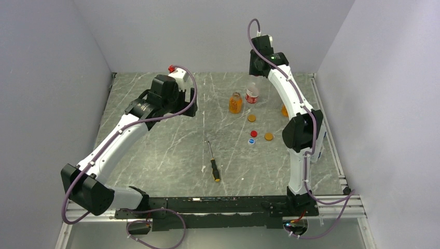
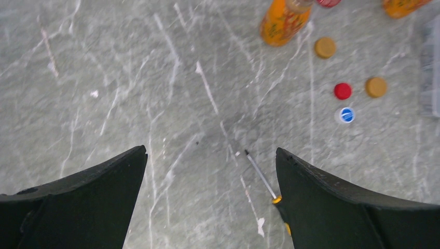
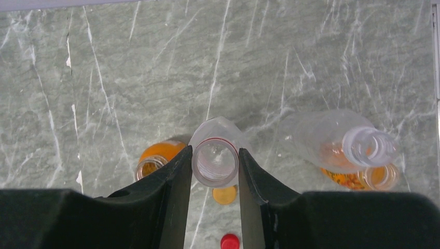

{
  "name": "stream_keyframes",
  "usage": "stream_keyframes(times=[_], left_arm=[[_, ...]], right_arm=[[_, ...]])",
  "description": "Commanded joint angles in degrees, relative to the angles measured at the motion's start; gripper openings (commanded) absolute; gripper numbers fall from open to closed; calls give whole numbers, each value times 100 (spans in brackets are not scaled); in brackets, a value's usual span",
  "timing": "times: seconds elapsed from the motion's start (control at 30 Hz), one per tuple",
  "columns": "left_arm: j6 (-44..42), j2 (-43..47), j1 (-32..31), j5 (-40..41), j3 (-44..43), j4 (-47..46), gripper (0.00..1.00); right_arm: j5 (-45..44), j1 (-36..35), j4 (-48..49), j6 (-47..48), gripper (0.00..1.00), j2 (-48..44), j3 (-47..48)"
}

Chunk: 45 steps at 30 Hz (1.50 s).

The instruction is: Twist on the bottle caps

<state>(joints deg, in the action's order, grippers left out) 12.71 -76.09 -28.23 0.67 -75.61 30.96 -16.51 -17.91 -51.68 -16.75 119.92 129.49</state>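
Fingers (image 3: 174, 181) of my right claw (image 3: 214, 154) are squeezing the clear bottle (image 3: 215, 168) by its open neck. An orange cap (image 3: 224, 194) and a red cap (image 3: 230, 241) are lying on the bench (image 3: 104, 78) down between those fingers. My left claw (image 2: 210, 153) is hanging wide open over the bench.

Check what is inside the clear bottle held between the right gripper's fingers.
The clear bottle has no cap. Down its open mouth only bare see-through wall shows, no liquid evident. The right gripper, shut on the neck, covers its sides; the bottom cannot be made out.
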Motion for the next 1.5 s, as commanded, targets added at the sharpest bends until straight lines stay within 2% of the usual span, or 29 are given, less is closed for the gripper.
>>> stream_keyframes(times=[0.0,0.2,0.33,0.4,0.6,0.83,1.1,1.4,1.47], left_arm=[[-223,193,-78,-821,484,-1512,99],[-786,277,-317,-1397,1027,-2869,99],[-1306,275,-444,-1710,1308,-3688,99],[-1636,241,-453,-1903,1349,-3863,99],[-2276,472,-455,-2724,1937,-4736,99],[-2361,623,-455,-4056,2286,-5023,99],[-2389,594,-501,-3824,2389,-5095,99],[-2606,468,-721,-3085,2437,-5148,100],[-2599,436,-743,-3023,2425,-5124,92]], right_arm=[[-66,8,-325,-259,0,-947,21],[238,-19,-551,-402,0,-1876,-630],[1393,-63,-370,-552,0,-2546,-1287],[1973,-166,-206,-627,0,-2871,-1650],[2844,-548,157,-891,0,-3553,-2379],[3207,-904,435,-997,0,-3666,-2508],[3286,-1083,534,-1175,0,-3624,-2435],[3313,-1144,747,-1493,0,-3692,-2506],[3312,-1142,756,-1513,0,-3695,-2503]])
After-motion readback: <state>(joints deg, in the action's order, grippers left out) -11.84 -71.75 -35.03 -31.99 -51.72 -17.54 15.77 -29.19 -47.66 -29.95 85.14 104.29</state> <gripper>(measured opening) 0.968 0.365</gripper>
